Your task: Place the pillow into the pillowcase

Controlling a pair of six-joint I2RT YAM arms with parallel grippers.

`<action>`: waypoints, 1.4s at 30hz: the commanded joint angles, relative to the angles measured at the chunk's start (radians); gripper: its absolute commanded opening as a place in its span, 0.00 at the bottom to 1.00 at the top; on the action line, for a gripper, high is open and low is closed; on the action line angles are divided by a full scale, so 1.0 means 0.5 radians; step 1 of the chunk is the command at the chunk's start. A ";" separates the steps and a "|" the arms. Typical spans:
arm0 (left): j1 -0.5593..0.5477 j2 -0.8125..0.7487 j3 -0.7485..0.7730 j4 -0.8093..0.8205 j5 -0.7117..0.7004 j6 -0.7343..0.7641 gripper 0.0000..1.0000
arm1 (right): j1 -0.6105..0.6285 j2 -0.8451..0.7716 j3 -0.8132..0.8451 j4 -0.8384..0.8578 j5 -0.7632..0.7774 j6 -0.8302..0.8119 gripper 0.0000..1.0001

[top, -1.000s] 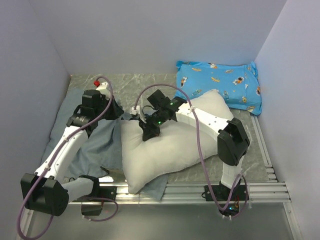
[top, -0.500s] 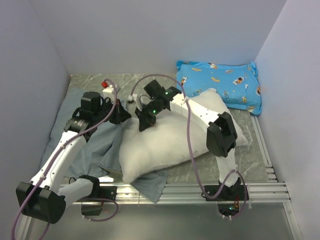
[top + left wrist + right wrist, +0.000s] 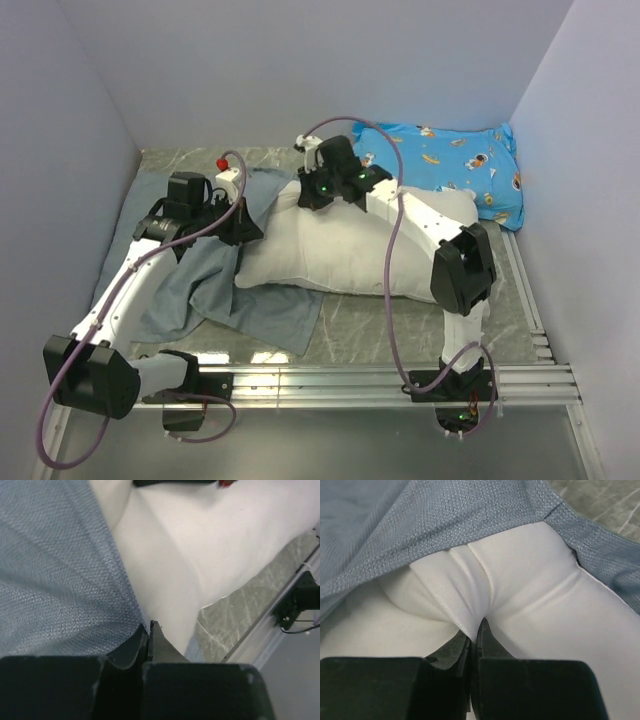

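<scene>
Top view: even, soft, cool light, probably from overhead; shadows faint. Two pale reflections on the table at lower centre. Wrist views: fabric weave sharp mid-frame, pillow bright, not blown out. Bottom strip black, detail lost, slightly blurred.

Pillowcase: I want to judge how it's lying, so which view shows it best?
Top external: most of the pillowcase shows, spread beside and under the pillow. Left wrist gives only a grey-blue patch; right wrist only an edge over the pillow.
</scene>
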 commanded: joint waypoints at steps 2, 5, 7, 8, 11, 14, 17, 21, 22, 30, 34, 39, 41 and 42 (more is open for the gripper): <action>-0.004 0.074 0.121 -0.140 0.395 -0.054 0.00 | 0.103 -0.045 -0.086 0.507 0.920 0.199 0.00; -0.004 0.136 0.151 -0.103 0.496 -0.091 0.00 | 0.143 0.034 -0.004 0.519 1.244 0.313 0.00; -0.004 0.145 0.191 -0.124 0.521 -0.091 0.00 | 0.137 0.114 0.131 0.495 1.346 0.423 0.00; -0.004 0.136 0.194 -0.134 0.527 -0.103 0.00 | 0.125 0.133 0.168 0.461 1.380 0.469 0.00; -0.016 0.065 0.161 -0.021 0.524 -0.259 0.00 | 0.109 0.164 0.276 0.421 1.359 0.616 0.00; -0.049 -0.011 0.099 0.148 0.383 -0.425 0.00 | 0.112 0.179 0.334 0.397 1.280 0.742 0.00; -0.151 -0.024 0.038 0.198 -0.274 -0.474 0.00 | 0.109 0.191 0.319 0.405 1.035 0.834 0.00; -0.151 0.056 0.019 0.207 -0.513 -0.468 0.02 | 0.085 0.112 0.141 0.501 0.871 0.825 0.00; -0.151 0.062 0.016 0.216 -0.519 -0.490 0.02 | 0.070 0.075 0.089 0.516 0.880 0.837 0.00; -0.059 0.191 0.090 0.465 0.569 -0.932 0.00 | -0.032 0.188 0.316 0.353 1.365 0.844 0.00; -0.093 0.166 0.252 0.048 0.527 -0.451 0.00 | -0.016 0.207 0.319 0.406 1.448 0.776 0.00; -0.083 0.200 0.537 -0.660 0.349 0.135 0.00 | -0.007 0.179 0.248 0.495 1.485 0.706 0.00; -0.068 0.209 0.596 -0.799 0.162 0.316 0.00 | -0.004 0.170 0.230 0.501 1.488 0.709 0.00; -0.065 0.212 0.617 -0.890 0.125 0.408 0.00 | -0.004 0.164 0.227 0.501 1.491 0.715 0.00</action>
